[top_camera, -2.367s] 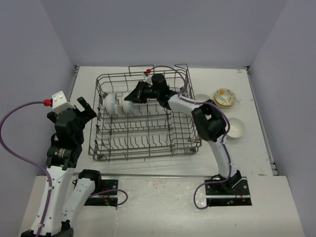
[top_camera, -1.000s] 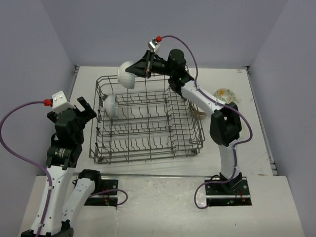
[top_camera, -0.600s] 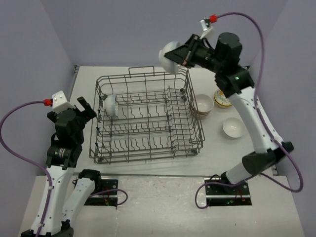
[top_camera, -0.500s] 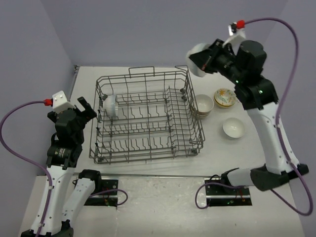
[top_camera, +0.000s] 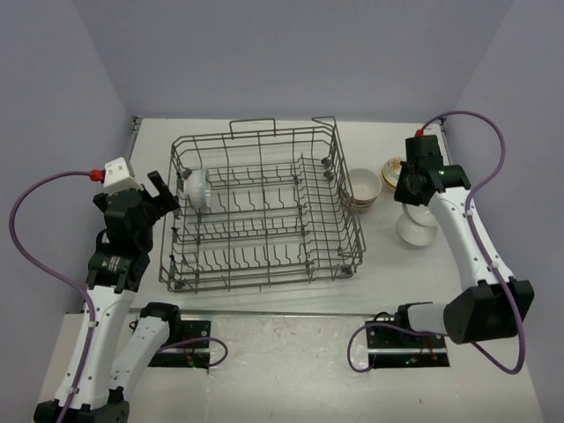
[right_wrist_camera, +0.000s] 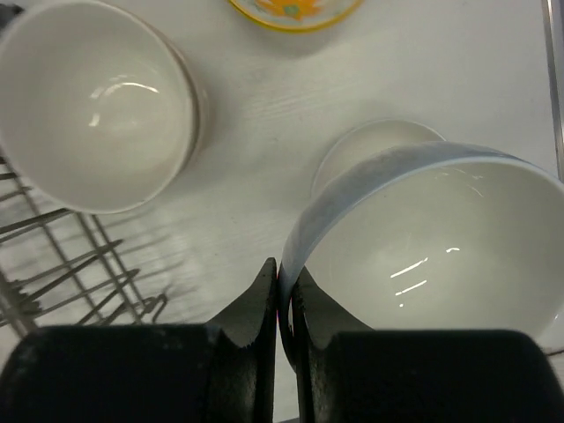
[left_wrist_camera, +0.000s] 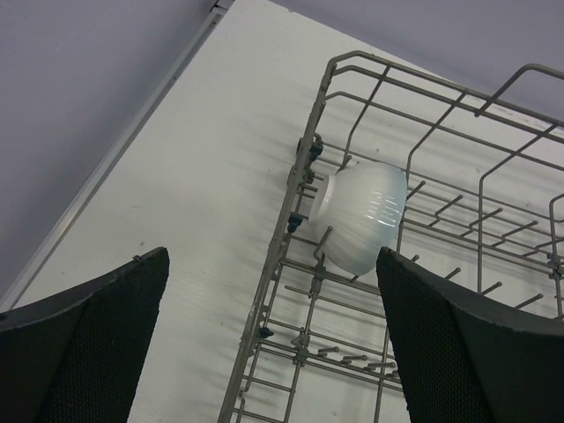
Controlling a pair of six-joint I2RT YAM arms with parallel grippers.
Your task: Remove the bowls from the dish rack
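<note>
Right claw [right_wrist_camera: 284, 278]: clamped together on the rim of a white bowl [right_wrist_camera: 432, 238], one finger inside the wall and one outside. A rim pinch suits a bowl too wide to span.
Held bowl's place: out of the dish rack [top_camera: 264, 238], mouth up, directly over a second white bowl [right_wrist_camera: 374, 145] that sits on the counter [right_wrist_camera: 256, 97]. Whether the two touch I cannot tell. The likely aim is to nest like with like.
Left claw [left_wrist_camera: 271, 264]: spread wide apart and holding nothing. It hovers just outside the rack's left wall, facing the last bowl [left_wrist_camera: 361, 216].
Last bowl: white, lying on its side at the rack's far left corner with its foot towards the wall, propped there by the tines. It is probably the left arm's job, being on that side.
Unloaded bowls: a stack of bowls, pale inside, sits just beside the rack's right wall, with a yellow-floral bowl [right_wrist_camera: 295, 9] beyond it. All are grouped on the right, where the right arm works.
Progress: seemingly almost finished, with one bowl left in the rack.
Writing: no brand, label or lettering can be read on anything.
</note>
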